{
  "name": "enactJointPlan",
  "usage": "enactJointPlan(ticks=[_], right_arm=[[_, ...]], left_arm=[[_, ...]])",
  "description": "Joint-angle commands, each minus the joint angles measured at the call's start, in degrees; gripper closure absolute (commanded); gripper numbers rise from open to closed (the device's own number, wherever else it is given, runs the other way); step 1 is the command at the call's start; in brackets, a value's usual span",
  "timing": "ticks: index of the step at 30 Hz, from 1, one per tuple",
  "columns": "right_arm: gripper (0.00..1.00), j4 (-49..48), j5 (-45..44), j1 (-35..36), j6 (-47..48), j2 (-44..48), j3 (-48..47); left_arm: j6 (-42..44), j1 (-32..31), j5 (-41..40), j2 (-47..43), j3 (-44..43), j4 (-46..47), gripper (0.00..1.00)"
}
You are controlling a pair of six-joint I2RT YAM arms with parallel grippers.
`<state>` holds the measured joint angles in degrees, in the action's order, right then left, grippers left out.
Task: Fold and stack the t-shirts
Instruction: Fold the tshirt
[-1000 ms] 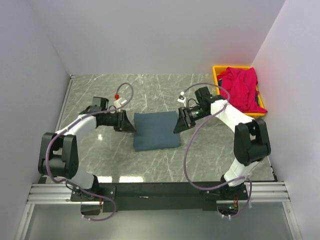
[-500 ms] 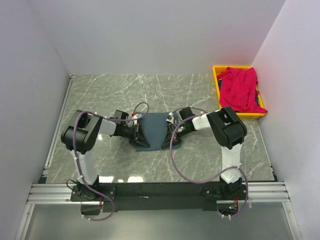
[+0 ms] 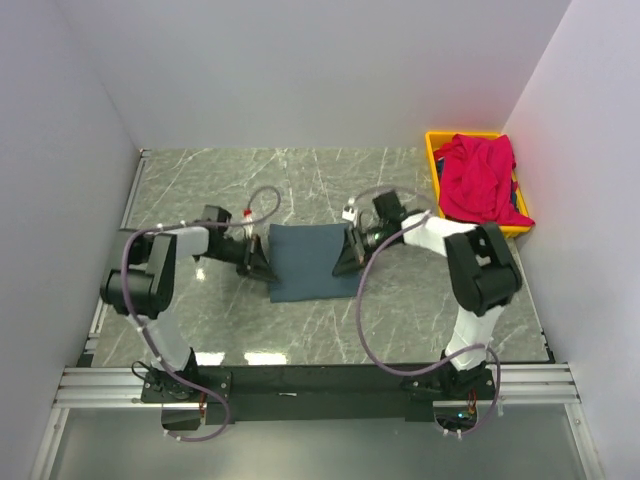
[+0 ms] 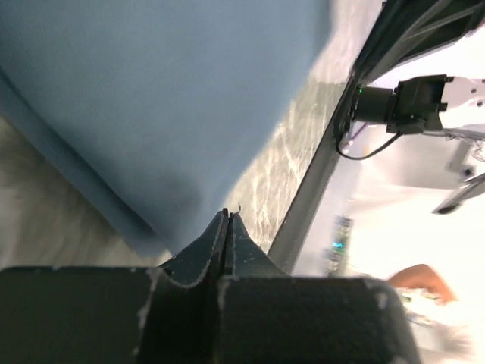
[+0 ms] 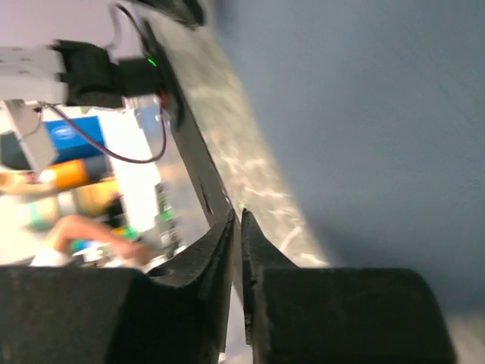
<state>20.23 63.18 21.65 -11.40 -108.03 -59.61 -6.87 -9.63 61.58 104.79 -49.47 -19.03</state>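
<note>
The dark blue-grey t-shirt [image 3: 306,262] lies folded into a small rectangle at the table's middle. My left gripper [image 3: 264,270] is shut and empty, low at the shirt's left edge. In the left wrist view the shut tips [image 4: 227,217] sit just beside the shirt's fold [image 4: 167,98]. My right gripper [image 3: 342,266] is shut and empty at the shirt's right edge. In the right wrist view its tips [image 5: 237,217] are over bare table next to the shirt [image 5: 364,114]. The red t-shirt [image 3: 480,178] lies crumpled in the yellow bin [image 3: 434,150] at the back right.
The marbled grey tabletop [image 3: 200,180] is bounded by white walls at the left, back and right. The black rail [image 3: 320,385] with both arm bases runs along the near edge. Cables loop beside each arm.
Both arms swung low along the shirt's sides toward its front half a second ago, and have since drawn back to the side edges. The shirt stays folded in place.
</note>
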Motion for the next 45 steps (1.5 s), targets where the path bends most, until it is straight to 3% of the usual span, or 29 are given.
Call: enactJointPlan(ticks=[1,3,6,8,13,21,26,30,31,33,34,37,42,45], right_arm=[[0.81,2.9,-0.6,-3.45,4.21,7.39,-8.04],[0.8,-0.61,-0.69,-5.04,2.09,5.91,-10.25],[0.79,-4.83,0.8,-5.13,-3.26,0.55,-14.82],[0.79,-15.95,1.77,-4.95,-10.9,-3.3,-16.76],[0.79,-23.57,2.12,-5.04,-20.33,-14.11,-23.68],[0.81,-30.42,-0.33,-8.02,-28.41,-26.17,-27.92],[0.82,-28.75,-2.79,-9.69,-27.1,-27.68,-27.4],[0.75,-27.97,-3.5,-11.1,-27.27,-23.47,-28.1],[0.62,-27.44,-2.54,-11.54,-27.27,-20.59,-28.97],[0.51,-22.38,-2.79,-12.76,-23.79,-16.36,-29.59],[0.4,-20.6,-4.01,-13.21,-21.93,-11.2,-29.25],[0.29,-9.89,-6.22,-14.96,-13.23,-2.31,-28.72],[0.25,10.84,-12.98,-16.64,1.61,6.15,-28.2],[0.24,14.83,-18.08,-17.87,5.41,11.86,-23.91]], left_arm=[[13.63,1.54,1.88,-7.31,-8.5,-9.88,0.97],[10.76,1.54,0.74,-9.07,-10.02,-4.49,0.96],[-1.89,1.11,-0.66,-8.03,-10.73,5.81,0.93],[-9.54,0.84,-2.25,-4.45,-12.56,13.9,0.92],[-21.4,0.84,-4.0,4.62,-18.01,25.6,0.9],[-27.75,2.77,-8.23,19.39,-22.6,30.54,0.92],[-25.21,6.01,-12.18,22.65,-26.55,25.54,0.93],[-18.82,7.61,-15.07,17.22,-27.52,21.15,0.9],[-17.14,7.69,-15.87,13.46,-27.69,19.22,0.88],[-14.58,7.17,-20.15,8.61,-27.35,15.52,0.78],[-13.01,6.99,-21.84,3.63,-26.3,13.25,0.73],[-9.4,3.93,-30.97,-3.96,-24.19,8.23,0.63],[-8.85,-8.63,-45.83,-16.8,-21.55,-0.04,0.5],[-14.37,-16.28,-56.9,-19.27,-20.23,-2.24,0.42]])
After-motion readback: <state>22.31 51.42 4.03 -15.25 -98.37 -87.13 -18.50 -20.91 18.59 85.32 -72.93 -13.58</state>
